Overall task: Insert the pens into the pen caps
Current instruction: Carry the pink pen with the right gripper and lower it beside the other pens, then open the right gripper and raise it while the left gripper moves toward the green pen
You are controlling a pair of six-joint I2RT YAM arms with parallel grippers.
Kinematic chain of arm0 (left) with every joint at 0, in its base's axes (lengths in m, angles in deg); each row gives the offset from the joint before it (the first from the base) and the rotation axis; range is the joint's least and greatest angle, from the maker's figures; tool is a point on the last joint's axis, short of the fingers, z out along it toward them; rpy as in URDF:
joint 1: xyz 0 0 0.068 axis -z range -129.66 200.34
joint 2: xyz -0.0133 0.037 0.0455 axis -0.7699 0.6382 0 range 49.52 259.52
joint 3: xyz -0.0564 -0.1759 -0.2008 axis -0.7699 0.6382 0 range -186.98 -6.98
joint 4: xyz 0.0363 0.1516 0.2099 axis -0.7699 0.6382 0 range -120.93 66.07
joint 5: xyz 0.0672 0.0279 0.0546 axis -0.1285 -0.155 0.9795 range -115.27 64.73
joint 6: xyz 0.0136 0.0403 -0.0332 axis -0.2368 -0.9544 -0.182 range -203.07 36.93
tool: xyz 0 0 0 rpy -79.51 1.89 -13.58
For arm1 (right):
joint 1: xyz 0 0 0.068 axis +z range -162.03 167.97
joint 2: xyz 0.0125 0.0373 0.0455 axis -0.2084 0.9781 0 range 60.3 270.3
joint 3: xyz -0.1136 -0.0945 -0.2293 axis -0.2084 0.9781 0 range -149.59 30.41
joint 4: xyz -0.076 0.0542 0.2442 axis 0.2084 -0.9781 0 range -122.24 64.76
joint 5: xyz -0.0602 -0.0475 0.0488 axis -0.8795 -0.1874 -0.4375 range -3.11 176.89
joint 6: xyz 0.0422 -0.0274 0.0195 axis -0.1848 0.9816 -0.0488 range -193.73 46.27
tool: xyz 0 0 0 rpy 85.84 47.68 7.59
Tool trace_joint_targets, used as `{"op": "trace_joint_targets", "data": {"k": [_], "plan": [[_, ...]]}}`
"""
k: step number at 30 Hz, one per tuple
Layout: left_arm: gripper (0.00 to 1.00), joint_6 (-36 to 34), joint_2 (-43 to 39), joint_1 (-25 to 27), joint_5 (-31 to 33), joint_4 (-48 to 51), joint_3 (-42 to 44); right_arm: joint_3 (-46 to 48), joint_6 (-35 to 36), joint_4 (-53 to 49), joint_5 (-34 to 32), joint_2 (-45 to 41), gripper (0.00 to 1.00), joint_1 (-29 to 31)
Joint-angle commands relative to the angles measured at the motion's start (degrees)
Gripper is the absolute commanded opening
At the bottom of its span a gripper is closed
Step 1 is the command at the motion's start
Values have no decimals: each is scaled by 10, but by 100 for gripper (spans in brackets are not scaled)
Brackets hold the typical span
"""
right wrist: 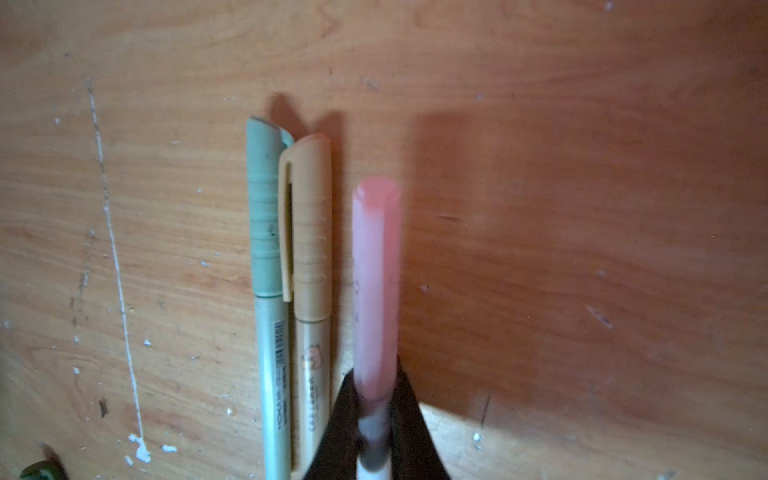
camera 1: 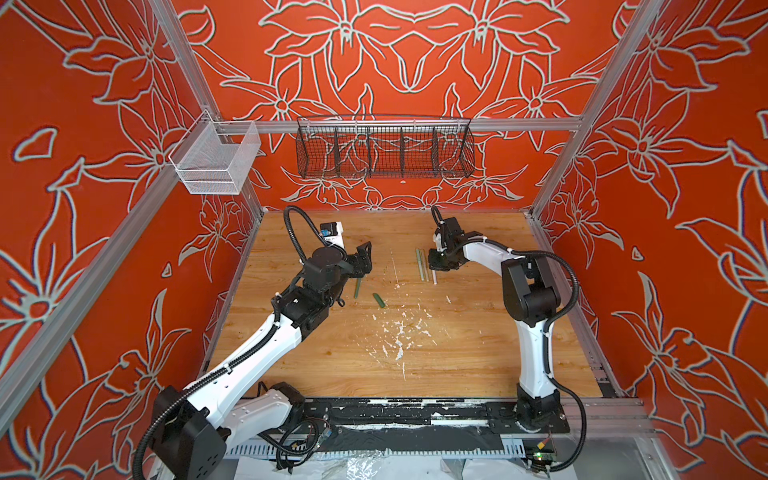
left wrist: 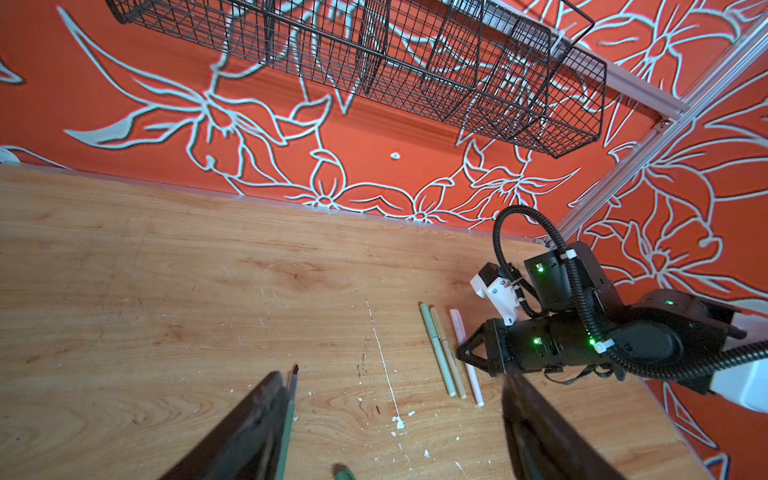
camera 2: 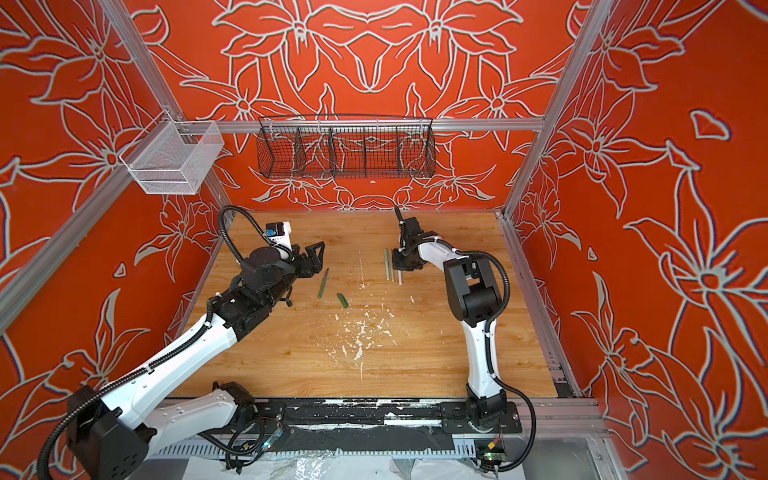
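**Three pens capped, the dark green one left to do**

In both top views the tabletop [camera 1: 478, 353] carries two groups. Towards the right, the light green pen [camera 1: 419, 262], the tan pen [camera 1: 424, 266] and the pink pen [camera 1: 434, 277] lie side by side, with the right jaws down over the pink one. Towards the left, the dark green pen [camera 2: 323, 283] lies bare. The dark green cap [camera 2: 343, 300] lies near it, apart and at an angle. The left jaws hang spread near that pen's tip end.

The left wrist view shows the left jaws released and empty. One finger [left wrist: 249, 428] sits right alongside the dark green pen [left wrist: 289, 409] (its dark tip pokes out past the finger). The dark green cap [left wrist: 343, 473] shows at the picture's edge.

The right wrist view shows the right jaws clenched on the pink pen [right wrist: 376, 270] about where cap meets barrel, with the cap seated. The light green pen [right wrist: 266, 232] and the tan pen [right wrist: 311, 232] wear caps too and touch each other. Whether the pink pen rests on the wood or hangs just above it, I cannot tell.

My reading is that the pink pen is being laid beside the finished ones. Next, the right jaws must let go and fetch the dark green cap while the left jaws close on the dark green pen. Tip and cap mouth then need lining up on one axis.
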Motion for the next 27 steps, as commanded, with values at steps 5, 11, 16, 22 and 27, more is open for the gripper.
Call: {"op": "trace_joint_targets", "data": {"k": [5, 11, 16, 22, 27], "plan": [[80, 4, 7, -2, 2, -5, -11, -41, -11, -25, 16, 35, 10, -5], [80, 4, 7, -3, 2, -5, -10, -41, -14, -32, 15, 41, 13, -5], [80, 7, 8, -6, -2, -5, -11, -36, -19, -30, 10, 29, 17, -6], [80, 6, 9, -7, -2, -4, -11, -39, -28, -30, 7, 13, 20, -6], [80, 6, 11, -7, -2, -4, -12, -42, -28, -35, 4, -2, 21, -7]]}}
